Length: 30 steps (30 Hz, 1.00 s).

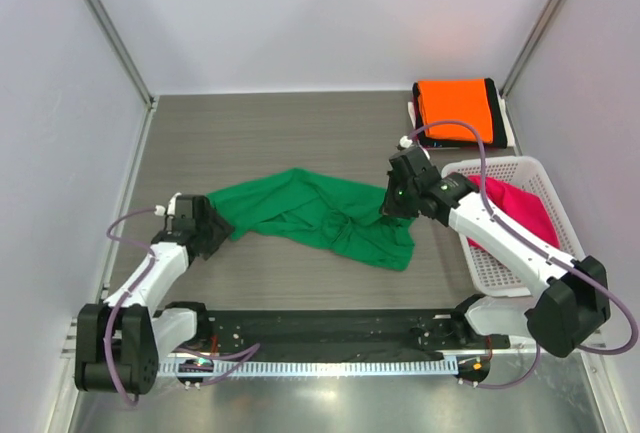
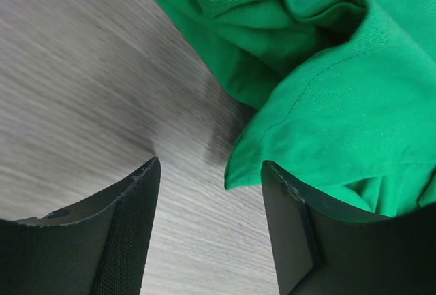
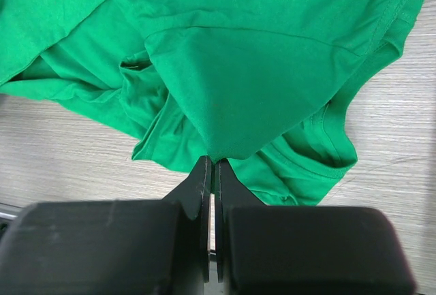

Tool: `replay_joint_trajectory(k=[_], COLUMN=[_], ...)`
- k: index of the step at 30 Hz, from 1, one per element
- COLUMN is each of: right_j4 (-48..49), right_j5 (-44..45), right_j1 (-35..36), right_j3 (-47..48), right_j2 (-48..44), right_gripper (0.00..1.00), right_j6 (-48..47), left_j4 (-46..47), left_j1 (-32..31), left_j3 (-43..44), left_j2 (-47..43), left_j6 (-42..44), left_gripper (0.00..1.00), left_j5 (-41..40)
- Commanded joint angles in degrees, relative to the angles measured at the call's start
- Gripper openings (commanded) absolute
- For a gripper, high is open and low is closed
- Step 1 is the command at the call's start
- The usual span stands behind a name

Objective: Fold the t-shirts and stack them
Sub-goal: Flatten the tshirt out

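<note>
Gripping a green t-shirt (image 3: 231, 63) fold at its tips, right pincer (image 3: 212, 169), left pincer (image 2: 210, 167) spread wide, empty, shirt edge just ahead of it, on table (image 1: 250, 133).

Shows a grey wood-grain table (image 1: 250, 133) enclosed by pale walls (image 1: 330, 13), with a white plastic mesh basket (image 1: 505, 273) at its right edge.
</note>
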Motion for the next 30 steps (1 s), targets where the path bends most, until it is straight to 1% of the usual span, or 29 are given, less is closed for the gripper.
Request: replay_joint_trajectory(k=[1, 5, 11, 13, 14, 16, 17, 18, 20, 25, 28, 30], right_j4=[1.86, 1.77, 1.95, 1.86, 1.86, 1.86, 1.86, 1.86, 1.86, 1.60, 0.99, 0.28], right_j5=[-0.05, -0.05, 0.04, 0.13, 0.21, 0.39, 0.48, 0.48, 0.65, 0.65, 0.83, 1.09], right_j1=[0.21, 0.29, 0.21, 0.21, 0.21, 0.21, 0.29, 0.21, 0.21, 0.21, 0.21, 0.21], right_j3=[1.07, 1.16, 1.24, 1.51, 1.60, 1.77, 1.77, 1.86, 1.86, 1.86, 2.38, 3.17], right_j2=[0.06, 0.94, 2.17, 2.52, 2.61, 2.70, 2.70, 2.61, 2.52, 2.35, 1.82, 1.12], right_gripper=[0.01, 0.01, 0.01, 0.01, 0.01, 0.01, 0.01, 0.01, 0.01, 0.01, 0.01, 0.01], right_j6=[-0.74, -0.83, -0.91, -0.74, -0.74, -0.83, -0.74, -0.74, -0.83, -0.74, -0.83, -1.00], left_j4=[9.01, 11.92, 14.82, 14.91, 14.91, 14.91, 14.91, 14.83, 14.83, 12.99, 10.01, 3.95], left_j1=[-0.90, -1.61, -2.57, -3.01, -3.36, -3.63, -3.89, -4.07, -4.33, -4.77, -4.95, -4.95], left_j3=[-0.73, -1.87, -3.19, -3.19, -3.19, -3.37, -3.45, -3.63, -3.81, -3.11, -1.53, 1.36], left_j2=[1.40, 3.16, 4.13, 4.40, 4.40, 3.87, 3.70, 3.35, 2.46, 0.01, -1.92, -5.35], left_j6=[-1.80, -2.15, -3.74, -3.82, -3.91, -4.17, -4.18, -4.18, -4.35, -4.00, -3.47, -3.30], left_gripper=[0.61, 0.59, 0.50, 0.45, 0.39, 0.33, 0.26, 0.22, 0.19, 0.01, 0.00, 0.00], left_j5=[-0.16, -0.16, 0.45, 0.28, 0.28, 0.19, 0.02, -0.07, -0.33, -0.07, -0.33, -0.95])
